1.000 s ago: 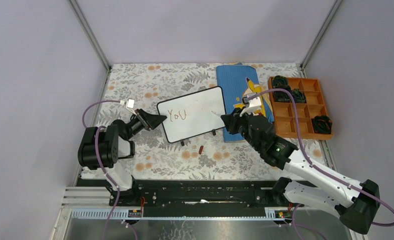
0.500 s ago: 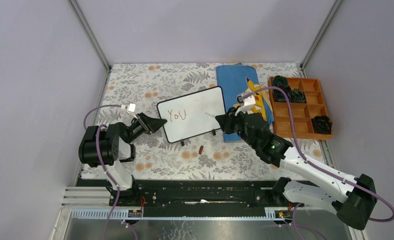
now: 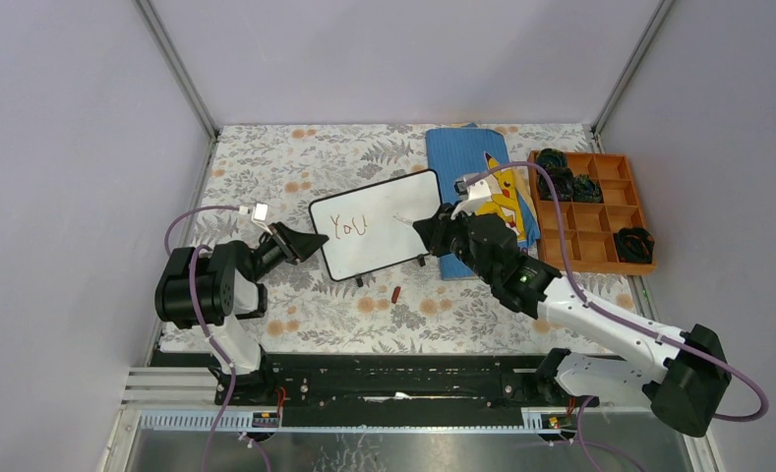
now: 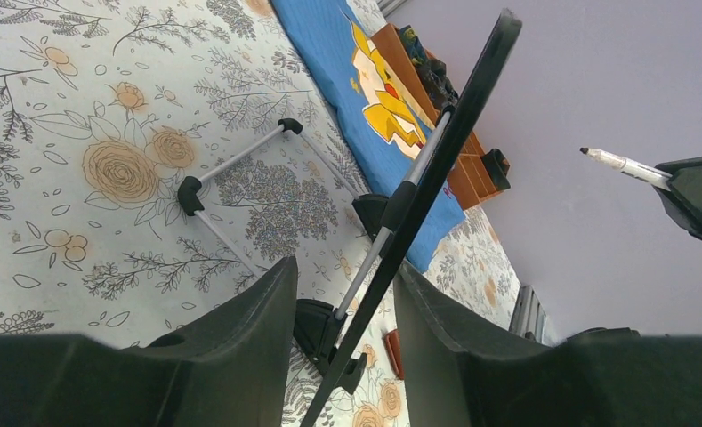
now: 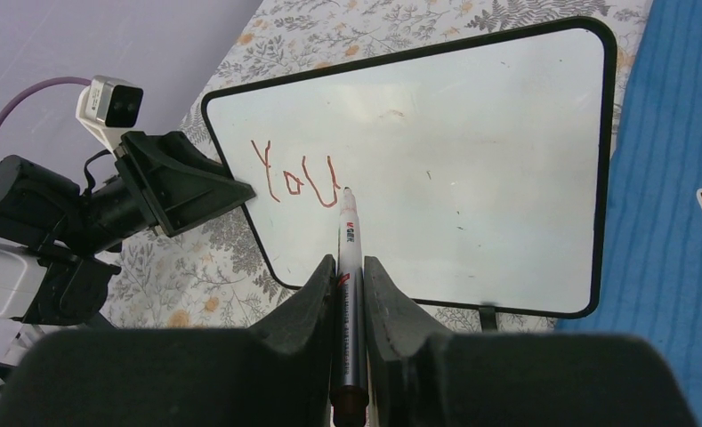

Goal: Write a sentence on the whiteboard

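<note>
Top external: the whiteboard (image 3: 379, 224) stands tilted mid-table, just left of the blue cloth (image 3: 467, 162). The sentence (image 3: 348, 227) reads only "You". Step in hand, by my judgement: starting the second word. The left gripper (image 3: 313, 239) is at the board's left edge and the right gripper (image 3: 425, 228) is over its right half.

Left wrist: the board is edge-on between jaws standing apart. I cannot tell whether they pinch it.

Right wrist: the jaws are clamped on the marker (image 5: 349, 231), its tip just right of the "U"; contact is unclear. Next move calls for leaving a word gap and pressing lightly.

Shows whiteboard (image 4: 440, 147) edge-on from left wrist, hiding its face. Cuts cloth (image 5: 676, 178) at right wrist view's edge. Leaves tray (image 3: 572, 218) contents too small to name from above.
</note>
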Robot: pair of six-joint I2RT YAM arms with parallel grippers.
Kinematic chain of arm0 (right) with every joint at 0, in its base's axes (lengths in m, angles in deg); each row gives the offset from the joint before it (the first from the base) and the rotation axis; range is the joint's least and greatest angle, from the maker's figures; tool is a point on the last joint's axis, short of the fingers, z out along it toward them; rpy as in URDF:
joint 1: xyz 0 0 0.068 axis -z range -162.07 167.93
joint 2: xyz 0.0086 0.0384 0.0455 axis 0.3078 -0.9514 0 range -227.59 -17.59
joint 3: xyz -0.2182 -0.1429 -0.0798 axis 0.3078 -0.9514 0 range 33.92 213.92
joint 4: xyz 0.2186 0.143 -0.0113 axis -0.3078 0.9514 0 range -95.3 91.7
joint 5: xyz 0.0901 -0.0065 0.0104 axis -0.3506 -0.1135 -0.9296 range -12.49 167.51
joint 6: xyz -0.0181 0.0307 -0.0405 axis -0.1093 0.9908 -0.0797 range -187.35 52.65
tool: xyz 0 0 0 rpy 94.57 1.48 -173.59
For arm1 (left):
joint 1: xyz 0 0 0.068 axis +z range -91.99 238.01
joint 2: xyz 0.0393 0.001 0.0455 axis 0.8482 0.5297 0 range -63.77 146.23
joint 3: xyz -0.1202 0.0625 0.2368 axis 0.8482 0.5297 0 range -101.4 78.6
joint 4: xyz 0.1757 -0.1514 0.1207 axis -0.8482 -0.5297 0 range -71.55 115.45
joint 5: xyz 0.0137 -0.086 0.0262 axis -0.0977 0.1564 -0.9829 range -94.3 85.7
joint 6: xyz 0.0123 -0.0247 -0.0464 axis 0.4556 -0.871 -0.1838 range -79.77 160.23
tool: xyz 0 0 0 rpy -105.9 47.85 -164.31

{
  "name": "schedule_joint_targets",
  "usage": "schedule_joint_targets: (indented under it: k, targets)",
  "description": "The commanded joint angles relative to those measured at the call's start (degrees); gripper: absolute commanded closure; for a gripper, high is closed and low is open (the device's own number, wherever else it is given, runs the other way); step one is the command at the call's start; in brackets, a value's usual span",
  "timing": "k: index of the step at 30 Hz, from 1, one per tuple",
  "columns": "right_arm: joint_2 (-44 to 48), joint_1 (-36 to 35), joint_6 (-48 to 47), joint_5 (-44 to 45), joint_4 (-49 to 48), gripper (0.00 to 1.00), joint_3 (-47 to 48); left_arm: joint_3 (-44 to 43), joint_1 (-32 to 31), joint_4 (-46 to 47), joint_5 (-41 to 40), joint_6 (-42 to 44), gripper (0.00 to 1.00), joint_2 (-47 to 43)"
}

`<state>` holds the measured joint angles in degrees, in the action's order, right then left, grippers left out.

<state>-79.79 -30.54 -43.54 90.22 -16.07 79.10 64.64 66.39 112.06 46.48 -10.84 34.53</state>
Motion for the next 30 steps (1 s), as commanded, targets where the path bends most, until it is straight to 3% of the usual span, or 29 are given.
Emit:
schedule_joint_targets:
  k: [1, 12, 18, 23, 30]
  targets:
    - [-1.50, 0.07, 0.24, -0.11, -4.18, 1.00, 3.47, 0.33, -0.52, 2.25, -1.17, 2.23, 0.52, 0.04]
    - [-3.58, 0.00, -0.40, -0.05, -5.61, 1.00, 3.85, -0.02, -1.53, 1.53, -0.46, 4.02, 0.57, 0.18]
    - [-4.51, -0.04, -0.48, 0.08, -6.09, 1.00, 3.85, 0.75, -2.02, -0.67, -0.88, 5.63, 0.46, -1.66]
    - [-4.32, 0.00, -0.47, 0.21, -6.64, 1.00, 3.53, 1.95, -2.52, -9.81, -1.84, 11.29, 0.45, -7.54]
    - [-3.93, 0.03, -0.52, 0.68, -7.23, 1.00, 2.91, 1.66, -2.99, -10.65, -0.87, 11.52, 0.56, -7.24]
